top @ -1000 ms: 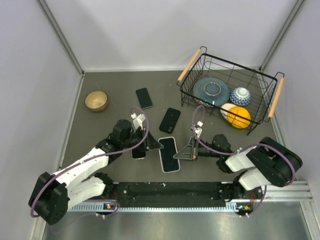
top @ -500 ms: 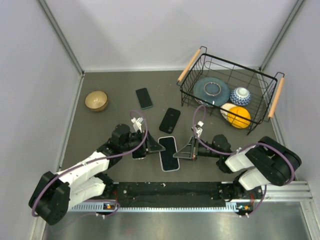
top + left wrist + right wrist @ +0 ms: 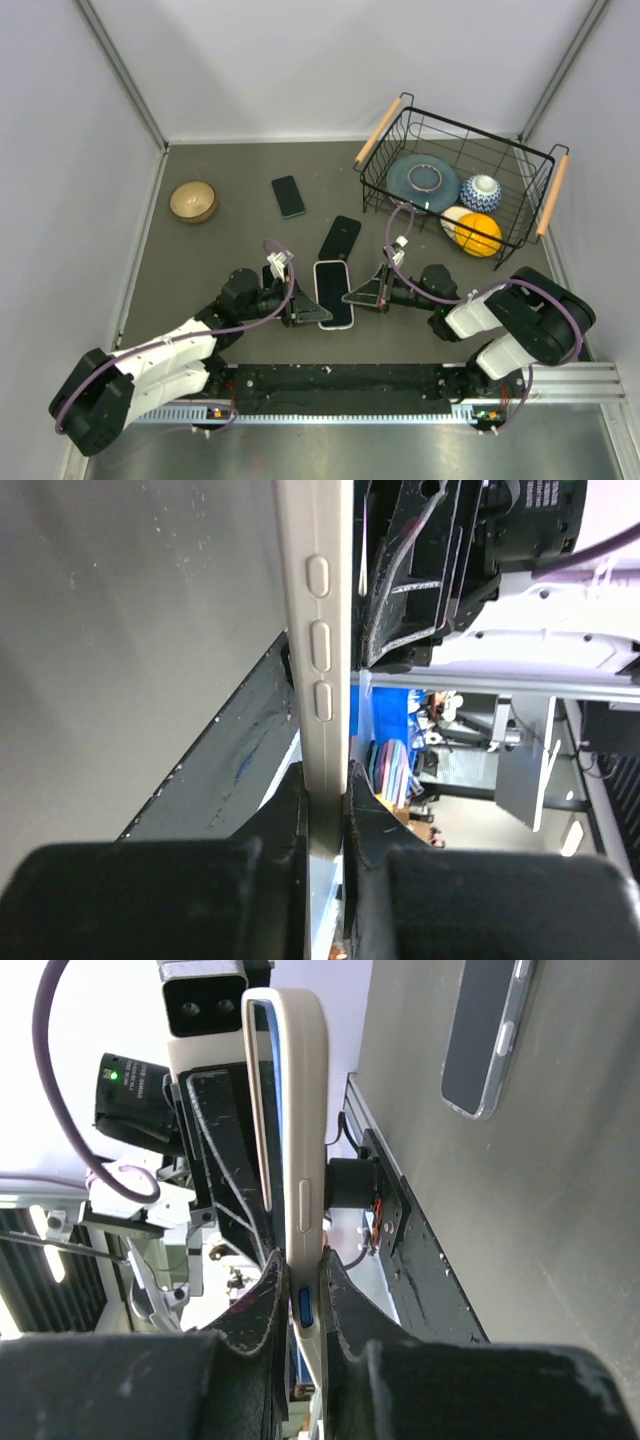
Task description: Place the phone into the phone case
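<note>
1. Table (image 3: 220, 265): dark grey mat. Both arms reach in from the 6 o'clock edge and meet near its middle.
2. Wire basket (image 3: 378, 131) at 2 o'clock, wooden handles. It holds a blue plate (image 3: 423, 182), a patterned bowl (image 3: 481, 191) and a yellow-orange (image 3: 477, 234) bowl.
3. Phone (image 3: 335, 295): dark screen, rounded corners, light rim. It sits at 6 o'clock from table centre, between the two grippers, long axis toward 12.
4. Phone case (image 3: 315, 630): cream, matte. The left wrist view shows three raised side buttons; the right wrist view shows one long button and a blue sliver inside the lip. Can't tell if the phone is fully seated.
5. Left gripper (image 3: 312, 312): fingers pressed onto the case's 9 o'clock edge, which is pinched between the pads.
6. Right gripper (image 3: 358, 296): clamped the same way on the 3 o'clock edge.
7. Black phone (image 3: 340, 240): flat on the mat, at 12 o'clock from the held phone, just beside it.
8. Smaller dark phone (image 3: 288, 196): at 11 o'clock, well apart.
9. Tan bowl (image 3: 193, 201): at 10 o'clock, upright.
</note>
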